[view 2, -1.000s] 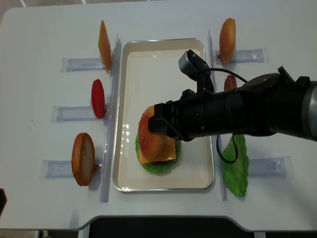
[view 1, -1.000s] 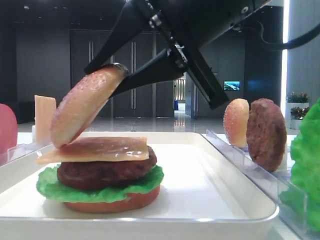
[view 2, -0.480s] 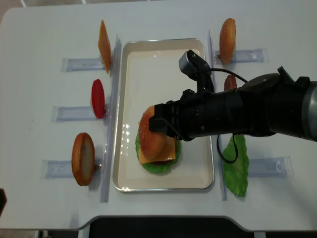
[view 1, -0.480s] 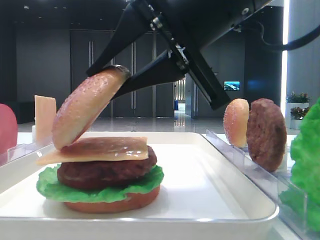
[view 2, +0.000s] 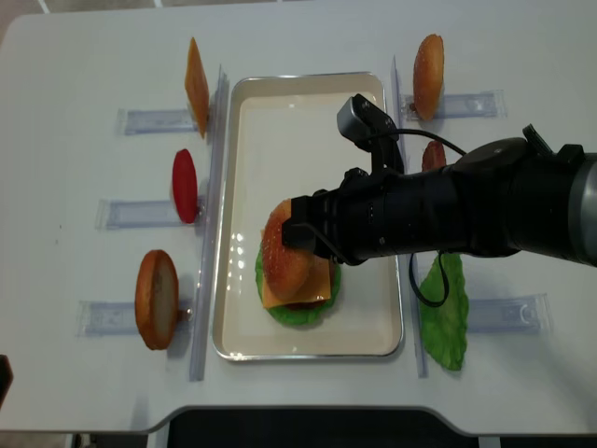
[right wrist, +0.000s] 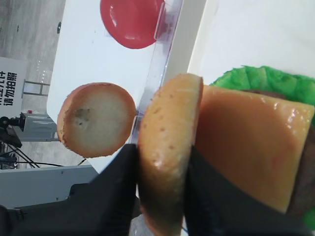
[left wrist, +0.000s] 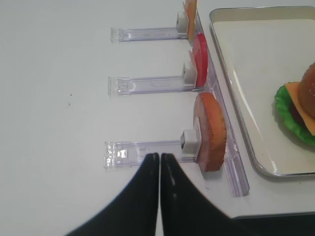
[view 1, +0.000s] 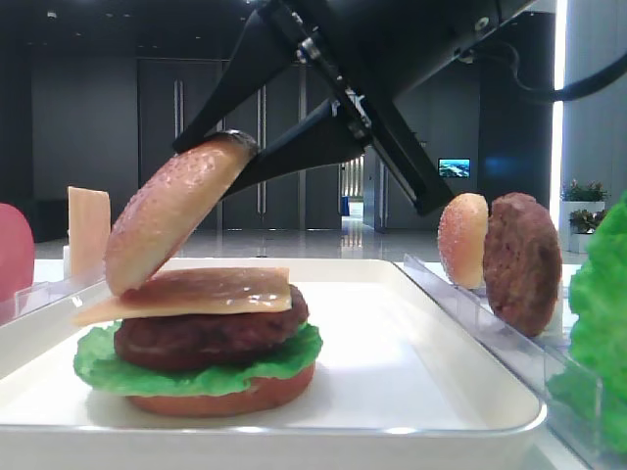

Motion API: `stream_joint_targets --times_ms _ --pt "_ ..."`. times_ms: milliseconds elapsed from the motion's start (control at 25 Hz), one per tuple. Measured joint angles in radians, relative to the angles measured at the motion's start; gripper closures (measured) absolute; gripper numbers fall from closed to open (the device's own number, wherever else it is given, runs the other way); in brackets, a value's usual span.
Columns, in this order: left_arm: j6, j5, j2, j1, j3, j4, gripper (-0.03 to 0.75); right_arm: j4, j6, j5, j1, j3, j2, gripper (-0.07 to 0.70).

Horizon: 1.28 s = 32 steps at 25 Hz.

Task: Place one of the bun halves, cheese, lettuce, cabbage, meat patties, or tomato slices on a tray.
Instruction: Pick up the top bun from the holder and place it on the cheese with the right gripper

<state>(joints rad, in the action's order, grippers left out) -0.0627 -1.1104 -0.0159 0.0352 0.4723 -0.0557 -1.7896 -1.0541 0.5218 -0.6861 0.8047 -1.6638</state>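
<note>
My right gripper (right wrist: 162,182) is shut on a sesame bun half (right wrist: 167,147), its black fingers pressing both faces. The bun half (view 1: 176,211) hangs tilted, its lower edge just over the left end of the cheese slice (view 1: 196,294). That cheese tops a stack of meat patty (view 1: 216,333), lettuce (view 1: 284,357) and a red-brown bottom layer (view 1: 225,399) in the white tray (view 2: 308,93). My left gripper (left wrist: 160,156) is shut on nothing, high over the table beside another bun half (left wrist: 211,130) standing in its clear holder.
Left of the tray stand a tomato slice (view 2: 185,185) and a cheese slice (view 2: 196,86) in holders. Right of it are a bun half (view 2: 429,63), a patty (view 2: 432,154) and lettuce (view 2: 446,313). Clear rails (left wrist: 231,157) flank the tray.
The held bun half has crept slightly to the right above the cheese. The left gripper has not visibly moved.
</note>
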Motion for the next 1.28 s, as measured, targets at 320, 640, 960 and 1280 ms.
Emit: stream_joint_targets --times_ms 320,640,960,1280 --pt "0.000 0.000 0.000 0.000 0.000 0.000 0.715 0.007 0.000 -0.002 0.000 0.000 0.000 0.432" --pt "0.000 0.000 0.000 0.000 0.000 0.000 0.715 0.012 0.000 -0.002 0.000 0.000 0.000 0.432" --pt "0.000 0.000 0.000 0.000 0.000 0.000 0.715 0.019 -0.005 -0.029 0.000 0.000 0.000 0.356" --pt "0.000 0.000 0.000 0.000 0.000 0.000 0.715 0.023 -0.009 -0.060 0.000 -0.002 -0.001 0.266"
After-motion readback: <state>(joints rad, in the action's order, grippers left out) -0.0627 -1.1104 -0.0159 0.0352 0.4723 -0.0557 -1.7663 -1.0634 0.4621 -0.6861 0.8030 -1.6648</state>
